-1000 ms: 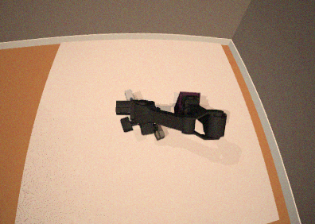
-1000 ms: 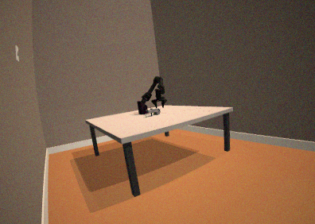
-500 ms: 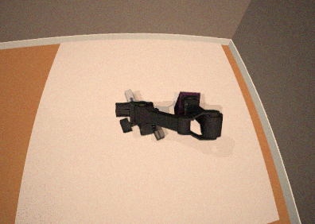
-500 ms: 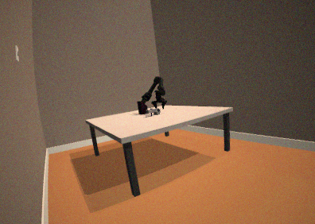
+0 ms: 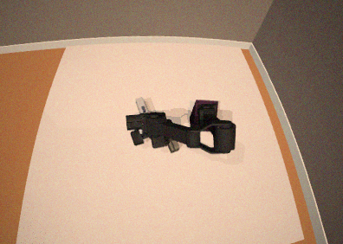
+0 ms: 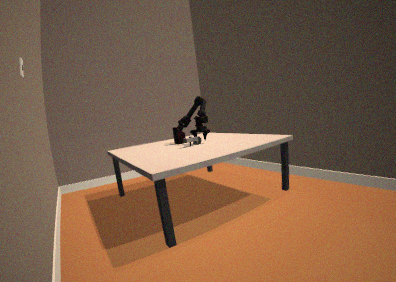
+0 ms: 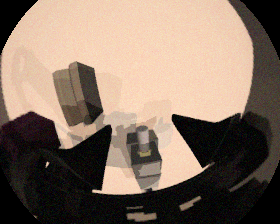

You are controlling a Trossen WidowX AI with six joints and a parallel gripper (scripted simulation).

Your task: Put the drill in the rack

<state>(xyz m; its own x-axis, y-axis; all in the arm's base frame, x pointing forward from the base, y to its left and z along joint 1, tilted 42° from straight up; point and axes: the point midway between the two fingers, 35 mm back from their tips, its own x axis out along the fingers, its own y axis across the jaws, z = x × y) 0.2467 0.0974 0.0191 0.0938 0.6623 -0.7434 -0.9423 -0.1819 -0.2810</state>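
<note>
A silver upright drill (image 7: 142, 139) with a yellow band at its foot stands in the dark end of a long grey holder (image 7: 150, 169) (image 5: 141, 104). A small dark-blue patch, perhaps the key (image 5: 144, 109), shows on the holder; whether it is down I cannot tell. My gripper (image 7: 142, 122) is open and empty above the holder's dark end, its fingers on either side of the drill in the wrist view and not touching it. The arm hides that end in the top view. A grooved grey block, apparently the rack (image 7: 77, 95) (image 5: 173, 145), lies off to one side.
The dark purple arm base (image 5: 205, 112) (image 7: 28, 131) stands on the pale table (image 5: 130, 194) (image 6: 240, 146), near the holder and the rack. The forearm (image 5: 177, 132) passes over the area between them. Walls stand beyond the table.
</note>
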